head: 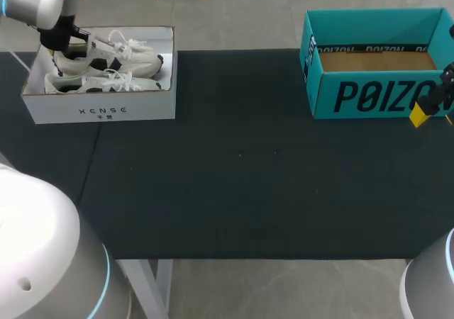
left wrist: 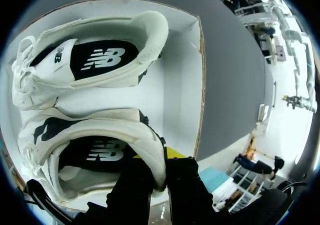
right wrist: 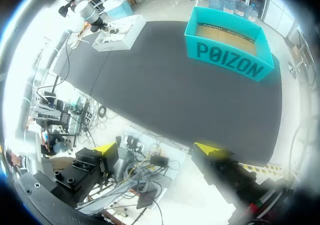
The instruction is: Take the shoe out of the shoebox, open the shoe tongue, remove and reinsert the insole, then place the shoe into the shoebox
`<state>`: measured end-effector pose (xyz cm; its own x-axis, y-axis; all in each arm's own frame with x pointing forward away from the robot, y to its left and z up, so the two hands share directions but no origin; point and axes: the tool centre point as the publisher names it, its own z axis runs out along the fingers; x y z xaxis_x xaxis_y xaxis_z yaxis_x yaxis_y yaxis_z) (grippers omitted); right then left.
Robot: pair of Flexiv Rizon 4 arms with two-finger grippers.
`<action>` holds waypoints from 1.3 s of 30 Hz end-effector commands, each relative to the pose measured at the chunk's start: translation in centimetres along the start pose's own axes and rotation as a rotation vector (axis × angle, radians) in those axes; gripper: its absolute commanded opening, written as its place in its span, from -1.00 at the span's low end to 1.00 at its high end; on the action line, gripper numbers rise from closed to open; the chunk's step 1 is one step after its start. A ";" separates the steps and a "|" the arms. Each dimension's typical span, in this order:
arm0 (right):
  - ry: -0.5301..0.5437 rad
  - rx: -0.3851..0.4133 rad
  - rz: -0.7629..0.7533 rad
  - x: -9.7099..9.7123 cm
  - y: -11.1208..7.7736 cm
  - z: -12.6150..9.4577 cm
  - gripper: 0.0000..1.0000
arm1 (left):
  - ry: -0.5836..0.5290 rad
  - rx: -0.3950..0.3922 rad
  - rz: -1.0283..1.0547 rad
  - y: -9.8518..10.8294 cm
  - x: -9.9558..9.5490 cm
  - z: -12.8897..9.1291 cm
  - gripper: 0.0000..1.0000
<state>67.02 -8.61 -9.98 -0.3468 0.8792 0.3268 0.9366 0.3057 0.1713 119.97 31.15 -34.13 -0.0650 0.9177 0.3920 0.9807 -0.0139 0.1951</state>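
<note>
Two white sneakers lie side by side in the white shoebox [head: 103,110] at the table's far left. My left gripper [head: 71,48] reaches into the box from behind and is shut on the heel collar of the far sneaker [head: 135,64]. The left wrist view shows this up close: my left gripper [left wrist: 162,172] pinches the heel wall of that sneaker [left wrist: 100,130], with the dark insole showing inside. The second sneaker [left wrist: 100,35] lies just ahead on the box floor [left wrist: 175,100]. My right gripper [right wrist: 157,150] hangs open with nothing in it at the table's right edge [head: 429,110].
An open teal box [head: 369,96] with a brown cardboard floor stands at the far right, just behind my right gripper. The dark mat [head: 241,163] covers the table between the two boxes. The teal box [right wrist: 230,60] shows in the right wrist view too.
</note>
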 end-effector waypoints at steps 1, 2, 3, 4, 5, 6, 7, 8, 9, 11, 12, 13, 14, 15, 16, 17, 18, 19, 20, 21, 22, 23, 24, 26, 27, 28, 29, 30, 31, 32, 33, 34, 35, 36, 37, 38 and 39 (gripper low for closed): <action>0.000 0.005 0.001 0.0 0.2 0.0 1.00 | -0.010 0.005 0.004 0.2 -0.1 0.3 -1.00; 0.000 0.005 0.001 0.0 0.2 0.0 1.00 | -0.009 0.005 0.005 0.1 -0.1 0.4 -1.00; 0.000 0.005 0.001 0.0 0.2 0.0 1.00 | -0.010 0.007 0.004 0.0 -0.1 0.5 -1.00; 0.000 0.005 0.001 0.0 0.2 0.0 1.00 | -0.014 0.012 0.003 0.0 -0.2 0.5 -1.00; 0.000 0.005 0.001 0.0 0.2 0.0 1.00 | -0.026 0.010 0.015 0.0 -0.2 0.6 -1.00; 0.000 0.005 0.001 0.0 0.2 0.0 1.00 | -0.037 -0.004 0.028 -0.1 -0.2 0.7 -1.00; 0.000 0.005 0.001 0.0 0.2 0.0 1.00 | -0.052 -0.011 0.035 -0.2 -0.3 0.7 -1.00; 0.000 0.005 0.001 0.0 0.2 0.0 1.00 | -0.062 -0.012 0.038 -0.3 -0.3 0.6 -1.00; 0.000 0.005 0.001 0.0 0.2 0.0 1.00 | -0.063 -0.008 0.041 -0.3 -0.3 0.6 -0.80; 0.000 0.005 0.001 0.0 0.2 0.0 1.00 | -0.062 -0.008 0.041 -0.3 0.0 0.4 1.00; 0.000 0.005 0.001 0.0 0.2 0.0 1.00 | -0.070 -0.017 0.036 -0.2 0.2 0.3 1.00; 0.000 0.005 0.001 0.0 0.2 0.0 1.00 | -0.071 -0.019 0.030 -0.1 0.4 0.1 1.00; 0.000 0.005 0.001 0.0 0.2 0.0 1.00 | -0.071 -0.022 0.025 0.0 0.6 -0.1 1.00; 0.000 0.005 0.001 0.0 0.2 0.0 1.00 | -0.074 -0.026 0.021 0.0 0.8 -0.4 1.00; 0.000 0.005 0.001 0.0 0.2 0.0 1.00 | -0.076 -0.035 0.016 0.2 1.0 -0.7 1.00; 0.000 0.005 0.001 0.0 0.2 0.0 1.00 | -0.076 -0.045 0.008 0.3 1.3 -1.1 1.00; 0.000 0.005 0.001 0.0 0.2 0.0 1.00 | -0.085 -0.053 0.000 0.4 1.6 -1.6 1.00; 0.000 0.005 0.001 0.0 0.2 0.0 1.00 | -0.092 -0.065 -0.003 0.5 1.8 -2.2 1.00; 0.000 0.005 0.001 0.0 0.2 0.0 1.00 | -0.095 -0.077 -0.009 0.5 2.1 -2.9 1.00; 0.000 0.005 0.001 0.0 0.2 0.0 1.00 | -0.106 -0.088 -0.016 0.5 2.4 -3.7 1.00; 0.000 0.005 0.001 0.0 0.2 0.0 1.00 | -0.118 -0.097 -0.022 0.5 2.6 -4.4 1.00; 0.000 0.005 0.001 0.0 0.2 0.0 1.00 | -0.124 -0.114 -0.026 0.5 2.8 -5.1 1.00; 0.000 0.005 0.001 0.0 0.2 0.0 1.00 | -0.127 -0.124 -0.031 0.5 3.0 -5.8 1.00; 0.000 0.005 0.001 0.0 0.2 0.0 1.00 | -0.131 -0.146 -0.029 0.4 3.2 -6.9 1.00; 0.000 0.005 0.001 0.0 0.2 0.0 1.00 | -0.120 -0.154 -0.023 0.4 3.2 -7.1 1.00; 0.000 0.005 0.001 0.0 0.2 0.0 1.00 | -0.116 -0.155 -0.023 0.3 3.1 -7.1 1.00; 0.000 0.005 0.001 0.0 0.2 0.0 1.00 | -0.118 -0.155 -0.023 0.2 2.9 -7.0 1.00; 0.000 0.005 0.001 0.0 0.2 0.0 1.00 | -0.105 -0.152 -0.018 0.1 2.7 -6.7 1.00; 0.000 0.005 0.001 0.0 0.2 0.0 1.00 | -0.096 -0.138 -0.020 -0.1 2.5 -6.3 1.00; 0.000 0.005 0.001 0.0 0.2 0.0 1.00 | -0.102 -0.130 -0.029 -0.2 2.3 -6.0 1.00; 0.000 0.005 0.001 0.0 0.2 0.0 1.00 | -0.110 -0.128 -0.042 -0.4 2.2 -5.9 1.00; 0.000 0.005 0.001 0.0 0.2 0.0 1.00 | -0.120 -0.116 -0.052 -0.6 2.2 -5.9 1.00; 0.000 0.005 0.001 0.0 0.2 0.0 1.00 | -0.127 -0.111 -0.065 -0.8 2.1 -6.0 1.00; 0.000 0.005 0.001 0.0 0.2 0.0 1.00 | -0.138 -0.116 -0.072 -1.1 2.1 -6.2 1.00; 0.000 0.005 0.001 0.0 0.2 0.0 1.00 | -0.154 -0.123 -0.079 -1.4 2.0 -6.6 1.00; 0.000 0.005 0.001 0.0 0.2 0.0 1.00 | -0.172 -0.128 -0.094 -1.6 2.0 -7.1 1.00; 0.000 0.005 0.001 0.0 0.2 0.0 1.00 | -0.193 -0.127 -0.108 -1.9 2.0 -7.5 1.00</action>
<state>67.02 -8.60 -9.98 -0.3469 0.8791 0.3268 0.9365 0.3058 0.1713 118.12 29.80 -27.83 -0.1197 0.9694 0.2143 0.9444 0.0446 0.3259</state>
